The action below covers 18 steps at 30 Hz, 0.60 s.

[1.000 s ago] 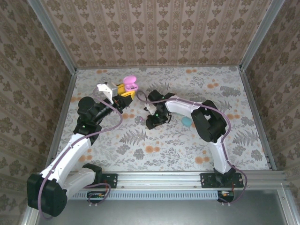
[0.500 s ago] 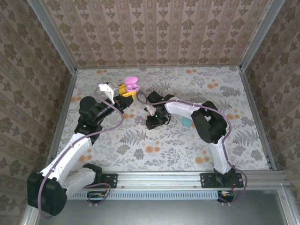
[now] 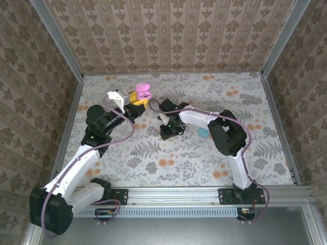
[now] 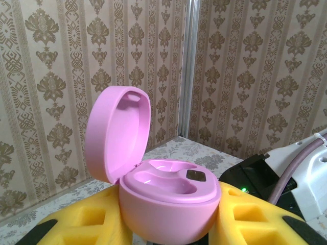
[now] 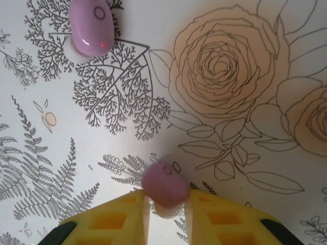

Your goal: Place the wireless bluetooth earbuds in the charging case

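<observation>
Our right gripper [image 5: 167,201] is almost closed on one pink bud [image 5: 164,186]. The yellow pads [image 5: 122,209] seem to touch it on both sides, at the very tips, so we judge it is gripped, but only just. The bud rests on the table [image 5: 230,153], and a second bud [image 5: 91,28] lies well apart from it, farther from the fingers.

Our left gripper [image 4: 168,224] is closed on the pink case [image 4: 168,196] and holds it up above the table, upright, with the lid open. Both seats inside look empty.

The step in hand is the pick. To do it well, we finish the squeeze gently, because the bud is smooth and round and can pop out from such a shallow hold. We lift straight up and slowly, and we check that the bud comes with the fingers. Then we carry it over the case and turn it so its shape matches one seat. The left arm must keep the case steady and level. We release only when the bud sits in the seat, not above it.
</observation>
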Motion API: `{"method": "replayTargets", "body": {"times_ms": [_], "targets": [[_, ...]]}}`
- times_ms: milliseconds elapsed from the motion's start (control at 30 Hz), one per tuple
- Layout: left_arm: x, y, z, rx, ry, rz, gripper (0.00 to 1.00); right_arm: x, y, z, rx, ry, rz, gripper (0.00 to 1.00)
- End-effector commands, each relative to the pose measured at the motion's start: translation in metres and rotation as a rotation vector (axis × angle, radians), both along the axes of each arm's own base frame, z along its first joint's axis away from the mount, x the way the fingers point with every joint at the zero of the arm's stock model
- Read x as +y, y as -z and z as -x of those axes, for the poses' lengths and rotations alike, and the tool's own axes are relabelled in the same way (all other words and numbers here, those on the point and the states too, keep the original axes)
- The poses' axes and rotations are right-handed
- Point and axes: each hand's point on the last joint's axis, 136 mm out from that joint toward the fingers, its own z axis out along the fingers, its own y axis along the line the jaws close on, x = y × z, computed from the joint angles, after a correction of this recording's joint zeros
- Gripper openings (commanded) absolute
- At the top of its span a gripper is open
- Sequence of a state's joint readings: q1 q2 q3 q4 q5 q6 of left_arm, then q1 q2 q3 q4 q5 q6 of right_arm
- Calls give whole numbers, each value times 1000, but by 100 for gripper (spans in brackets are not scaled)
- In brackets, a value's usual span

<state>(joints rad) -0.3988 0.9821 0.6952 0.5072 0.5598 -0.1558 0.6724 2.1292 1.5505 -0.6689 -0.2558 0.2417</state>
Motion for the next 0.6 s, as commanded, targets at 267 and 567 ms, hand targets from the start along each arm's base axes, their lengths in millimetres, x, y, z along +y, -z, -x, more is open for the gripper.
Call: {"method": "replayTargets", "body": {"times_ms": [267,567], "targets": [[1,-25,5,-79,-4,15,32,-28,-21,-11,-132,135,54,22],[4,-27,4,-85,-21,20,32,-21,-22,-13,-78,116,-22,23]]}}
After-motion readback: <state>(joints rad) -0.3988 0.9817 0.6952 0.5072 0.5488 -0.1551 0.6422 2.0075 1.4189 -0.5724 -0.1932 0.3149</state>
